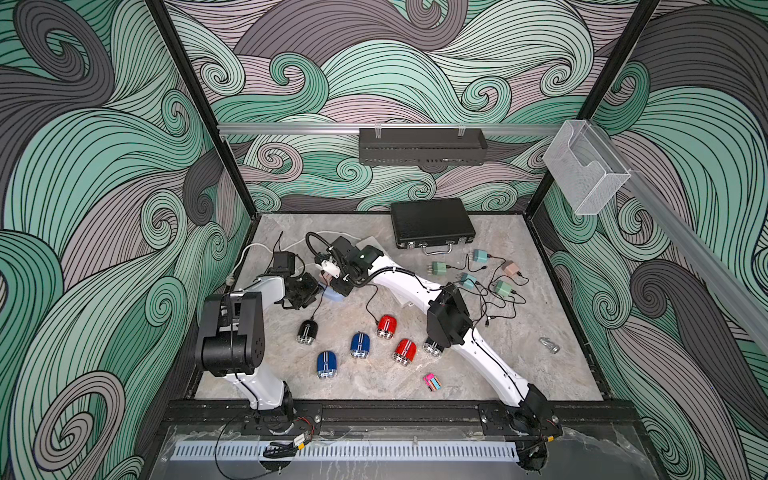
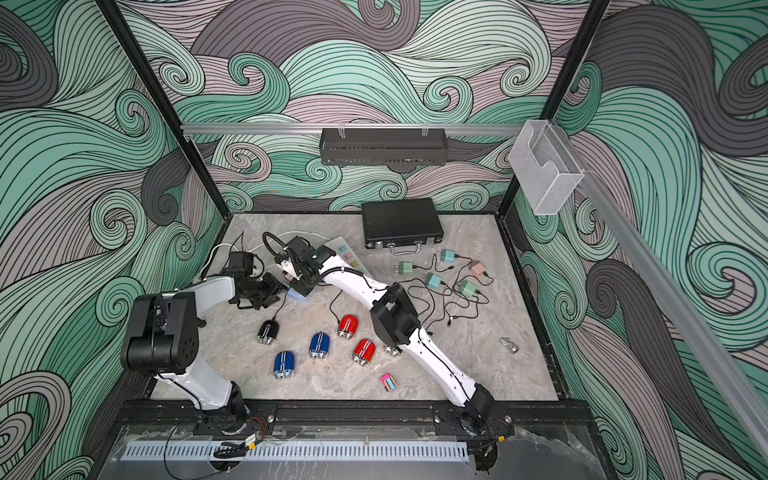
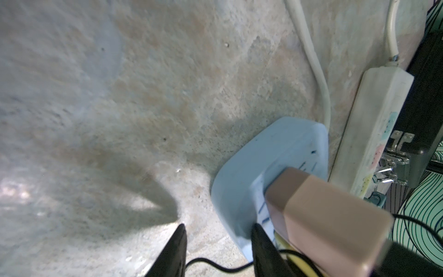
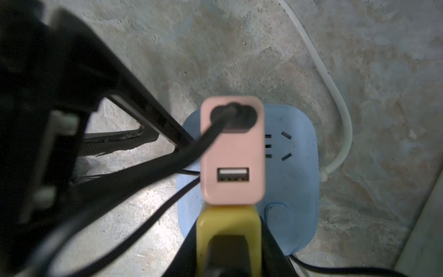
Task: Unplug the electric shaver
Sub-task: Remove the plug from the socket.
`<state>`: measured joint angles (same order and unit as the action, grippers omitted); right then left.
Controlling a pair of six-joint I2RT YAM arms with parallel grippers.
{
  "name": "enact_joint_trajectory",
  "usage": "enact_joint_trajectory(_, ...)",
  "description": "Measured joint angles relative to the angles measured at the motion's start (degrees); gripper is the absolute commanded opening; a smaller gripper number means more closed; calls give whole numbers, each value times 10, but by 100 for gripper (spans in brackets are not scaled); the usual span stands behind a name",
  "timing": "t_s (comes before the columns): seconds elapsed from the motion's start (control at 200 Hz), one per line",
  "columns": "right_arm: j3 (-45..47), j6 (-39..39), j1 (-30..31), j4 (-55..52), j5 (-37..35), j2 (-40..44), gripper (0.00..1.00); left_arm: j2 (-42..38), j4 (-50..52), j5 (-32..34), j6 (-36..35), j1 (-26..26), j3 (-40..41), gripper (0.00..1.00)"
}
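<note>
My right claw (image 4: pixel 229 226) is clamped on the yellow adapter (image 4: pixel 227 219), which sits hard against the pink adapter (image 4: pixel 232 153) in the blue strip (image 4: pixel 294 167). My left claw (image 3: pixel 218 226) stands apart, one finger at the strip's edge. The black shaver (image 1: pixel 308 331) lies near, corded, with bare table (image 1: pixel 519 374) around it.

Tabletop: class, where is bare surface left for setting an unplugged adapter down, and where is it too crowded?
Bare: the front right corner, bordered by the pink block, the metal piece and the table edge; also the back corner right of the black case. Crowded: the loose chargers and cables, the shavers mid-table, and around the blue power strip.
</note>
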<state>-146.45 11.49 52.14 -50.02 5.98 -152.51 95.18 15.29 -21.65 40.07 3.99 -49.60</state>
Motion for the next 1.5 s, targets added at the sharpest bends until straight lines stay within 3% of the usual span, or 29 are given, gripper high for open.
enact_joint_trajectory(0.07, 0, 1, 0, 0, -2, 0, 26, 0, 0, 0, 0, 0, 0, 43)
enact_joint_trajectory(0.355, -1, 2, 4, 0, -13, 0, 22, 0, 0, 0, 0, 0, 0, 43)
enact_joint_trajectory(0.791, -1, 1, 14, 0, -50, 0, 21, 0, 0, 1, 0, 0, 0, 43)
enact_joint_trajectory(1.501, 14, -19, 11, 9, -39, 12, 19, 0, -1, 2, 0, 0, 0, 43)
